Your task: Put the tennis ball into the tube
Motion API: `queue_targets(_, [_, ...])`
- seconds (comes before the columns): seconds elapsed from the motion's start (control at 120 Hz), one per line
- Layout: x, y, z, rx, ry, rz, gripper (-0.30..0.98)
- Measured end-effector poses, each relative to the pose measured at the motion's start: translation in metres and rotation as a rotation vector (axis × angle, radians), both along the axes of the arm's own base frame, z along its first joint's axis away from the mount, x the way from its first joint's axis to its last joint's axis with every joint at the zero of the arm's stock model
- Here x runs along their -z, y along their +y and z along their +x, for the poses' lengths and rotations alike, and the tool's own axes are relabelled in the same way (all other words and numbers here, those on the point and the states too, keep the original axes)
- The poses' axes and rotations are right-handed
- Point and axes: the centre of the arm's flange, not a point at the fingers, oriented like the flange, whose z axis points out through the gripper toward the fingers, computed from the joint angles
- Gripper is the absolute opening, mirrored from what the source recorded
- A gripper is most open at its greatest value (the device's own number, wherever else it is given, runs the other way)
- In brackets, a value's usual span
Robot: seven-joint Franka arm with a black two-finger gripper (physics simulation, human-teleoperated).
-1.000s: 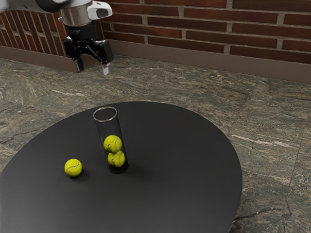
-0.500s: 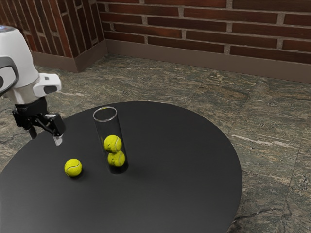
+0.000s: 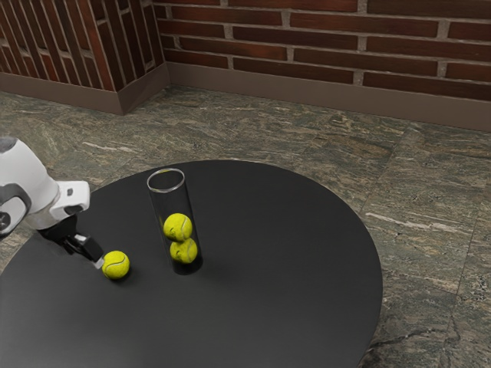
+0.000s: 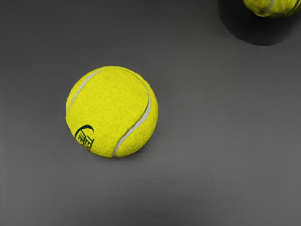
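Our hand (image 3: 97, 261) sits lower now, by the loose ball (image 3: 116, 265), opening and hold unclear; we judge the ball light, springy, best squeezed mid-height.

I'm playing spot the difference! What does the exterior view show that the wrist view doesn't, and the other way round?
Exterior view: the brick wall, the stone floor, the white arm, the gripper by the loose ball, and two balls stacked in the tube, an upper ball on a lower ball.

Wrist view: dark printing on the loose ball.

Both: the loose ball, the dark table, and at least part of the tube with yellow inside.
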Motion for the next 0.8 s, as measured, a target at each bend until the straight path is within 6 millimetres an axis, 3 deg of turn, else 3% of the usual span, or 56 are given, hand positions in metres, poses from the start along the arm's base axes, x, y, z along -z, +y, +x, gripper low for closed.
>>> queue_targets(0.15, [0.018,0.002,0.022,-0.027,-0.004,0.007,0.69])
queue_targets(0.342, [0.044,-0.006,0.036,-0.061,0.023,0.005,0.69])
queue_targets(0.625, [0.056,-0.003,0.069,-0.08,0.015,0.08,0.69])
queue_targets(0.8, [0.07,-0.007,0.076,-0.12,0.059,0.071,0.69])
